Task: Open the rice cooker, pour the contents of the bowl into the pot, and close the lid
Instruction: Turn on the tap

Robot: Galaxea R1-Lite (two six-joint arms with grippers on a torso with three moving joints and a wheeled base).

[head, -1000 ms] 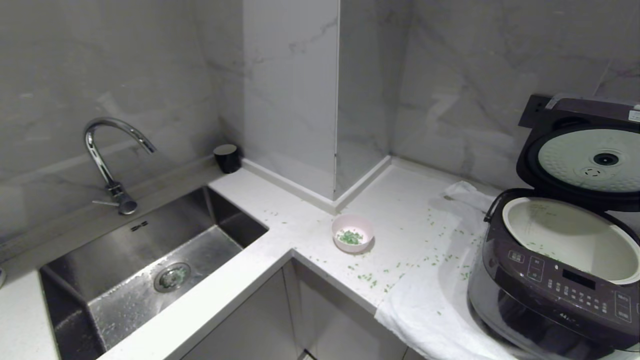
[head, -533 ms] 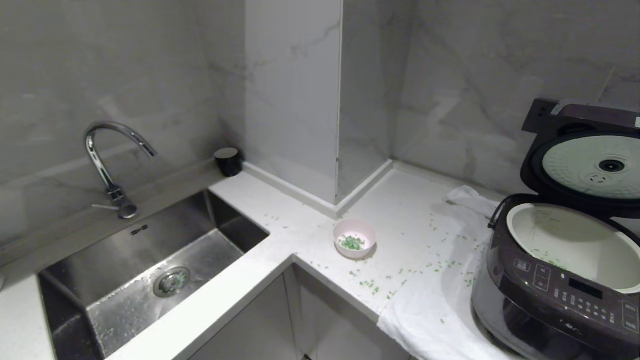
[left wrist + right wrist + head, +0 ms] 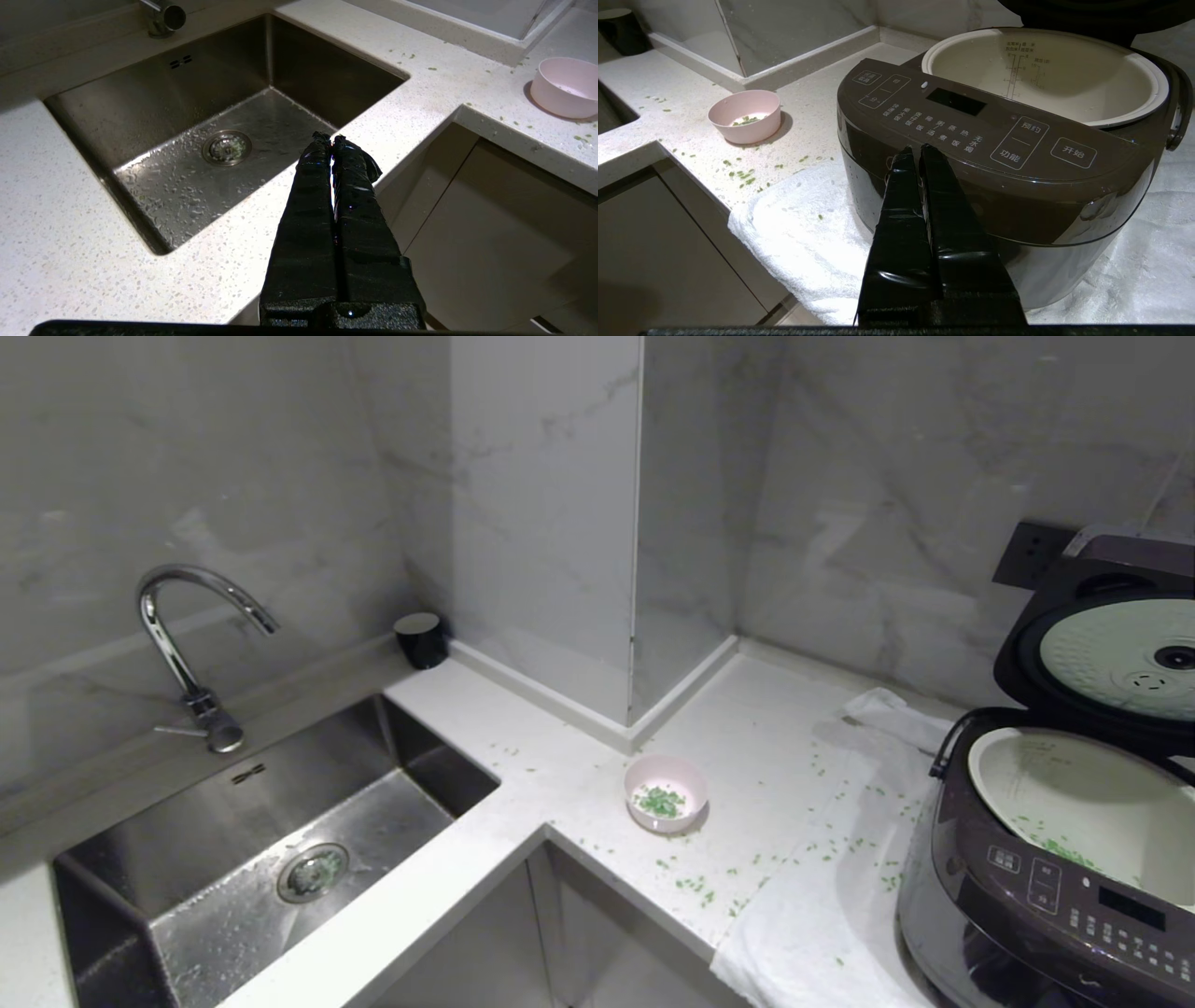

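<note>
While the lid stands up at the back, the pour is next: the bowl sits upright, mouth up, on the counter, left of the cooker. Both grippers, left and right, are closed on nothing. One must open and take the rim.

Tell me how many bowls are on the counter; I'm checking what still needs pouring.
1: the pale pink bowl sits on the white counter near the corner, between the sink and the rice cooker.
</note>
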